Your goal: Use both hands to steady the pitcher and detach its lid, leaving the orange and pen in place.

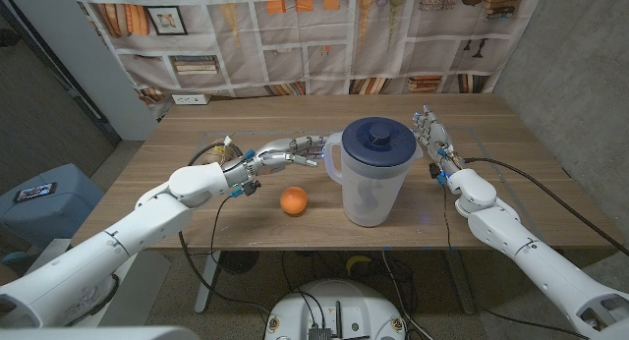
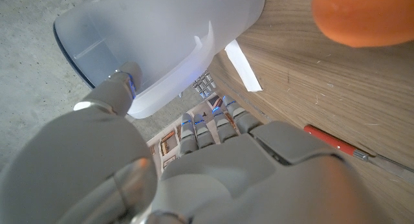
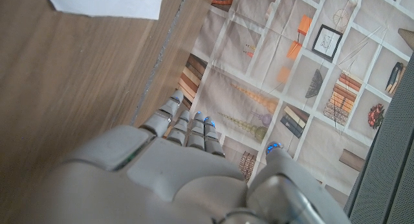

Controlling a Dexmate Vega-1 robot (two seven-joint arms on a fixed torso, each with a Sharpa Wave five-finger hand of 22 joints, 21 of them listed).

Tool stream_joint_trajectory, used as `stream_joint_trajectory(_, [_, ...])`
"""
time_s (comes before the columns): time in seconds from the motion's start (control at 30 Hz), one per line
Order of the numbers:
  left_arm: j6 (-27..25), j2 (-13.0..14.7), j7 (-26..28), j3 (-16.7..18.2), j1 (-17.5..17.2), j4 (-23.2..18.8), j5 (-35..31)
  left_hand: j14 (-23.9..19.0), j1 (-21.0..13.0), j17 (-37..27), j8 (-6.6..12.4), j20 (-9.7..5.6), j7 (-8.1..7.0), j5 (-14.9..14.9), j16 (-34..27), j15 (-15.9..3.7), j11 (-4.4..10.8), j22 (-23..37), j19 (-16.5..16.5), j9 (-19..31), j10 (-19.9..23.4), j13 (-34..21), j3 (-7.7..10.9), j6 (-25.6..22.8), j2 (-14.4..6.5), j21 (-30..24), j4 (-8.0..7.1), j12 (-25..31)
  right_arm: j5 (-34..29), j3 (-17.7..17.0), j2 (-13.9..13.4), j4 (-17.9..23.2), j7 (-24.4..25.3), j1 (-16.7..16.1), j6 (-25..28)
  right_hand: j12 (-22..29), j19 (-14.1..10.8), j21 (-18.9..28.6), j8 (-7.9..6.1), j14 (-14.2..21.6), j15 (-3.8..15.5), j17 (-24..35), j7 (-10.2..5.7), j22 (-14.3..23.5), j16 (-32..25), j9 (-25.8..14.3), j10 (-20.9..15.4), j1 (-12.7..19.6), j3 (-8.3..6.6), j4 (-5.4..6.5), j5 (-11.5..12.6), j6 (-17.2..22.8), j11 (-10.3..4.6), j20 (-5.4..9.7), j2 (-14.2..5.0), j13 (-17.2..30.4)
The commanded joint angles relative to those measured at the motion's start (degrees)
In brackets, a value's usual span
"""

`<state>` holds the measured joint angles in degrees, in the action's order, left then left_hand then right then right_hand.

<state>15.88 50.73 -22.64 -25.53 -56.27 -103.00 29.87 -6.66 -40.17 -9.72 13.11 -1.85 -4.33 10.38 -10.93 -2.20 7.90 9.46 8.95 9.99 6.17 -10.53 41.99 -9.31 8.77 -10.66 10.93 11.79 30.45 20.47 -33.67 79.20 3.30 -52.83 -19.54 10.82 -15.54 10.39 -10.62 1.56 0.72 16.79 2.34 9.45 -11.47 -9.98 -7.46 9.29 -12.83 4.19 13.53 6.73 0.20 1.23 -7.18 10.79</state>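
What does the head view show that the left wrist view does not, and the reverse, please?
Only the head view gives the top of the dark blue lid on the pitcher. Only the left wrist view gives the red pen lying on the table. Both share the pitcher, the orange and the left hand reaching to the pitcher's side.

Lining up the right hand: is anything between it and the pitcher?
No. In the head view the right hand stands open beside the pitcher, with only a narrow bare strip of table between them.
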Motion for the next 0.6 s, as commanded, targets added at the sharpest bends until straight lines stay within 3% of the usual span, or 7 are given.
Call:
stream_joint_trajectory(0.03, [0.3, -2.2, 8.9, 0.0, -4.2, -3.0, -3.2, -3.2, -3.0, -0.1, 0.88, 0.38, 0.06, -0.4, -0.8, -5.05, 0.51, 0.2, 0.9, 0.3, 2.4, -0.2, -0.49, -2.4, 0.0, -0.2, -0.01, 0.7, 0.6, -0.3, -0.4, -0.2, -1.0, -0.3, -0.5, 0.3, -0.3, 0.4, -0.21, 0.4, 0.03, 0.1, 0.2, 0.1, -0.3, -0.2, -0.3, 0.1, -0.46, -0.06, 0.0, 0.4, 0.19, 0.13, -0.27, 0.1])
stream_joint_trajectory(0.37, [-1.5, -3.8, 16.2, 0.3, -6.6, -5.5, -6.0, -10.9, -9.0, 0.0, 2.17, -0.26, -0.26, -0.5, -1.2, -7.16, 0.92, 0.2, 5.8, 0.3, 9.5, -0.1, -3.26, -8.8, 0.4, -1.0, -0.23, 1.6, 1.0, -0.4, -0.6, -0.7, -2.0, -0.1, -0.7, 0.3, -0.3, 0.4, -0.21, 0.4, -0.08, 0.0, 0.21, 0.1, -0.4, -0.2, -0.3, 0.2, -0.66, -0.14, -0.1, 0.4, 0.23, -0.18, -0.31, 0.1])
stream_joint_trajectory(0.6, [-2.5, -5.1, 20.2, 0.5, -7.7, -6.7, -7.2, -18.5, -12.8, 0.0, 1.65, -1.89, -0.16, -0.5, -1.5, -8.04, 1.75, 0.2, 11.0, 0.2, 15.5, 0.1, -7.09, -12.1, 0.4, -1.5, -0.53, 1.7, 1.2, -0.5, -0.7, -1.1, -2.5, 0.0, -0.9, 0.3, -0.3, 0.4, -0.21, 0.4, -0.03, -0.1, 0.18, 0.1, -0.4, -0.2, -0.4, 0.2, -0.79, -0.17, -0.1, 0.4, 0.25, -0.25, -0.37, 0.1])
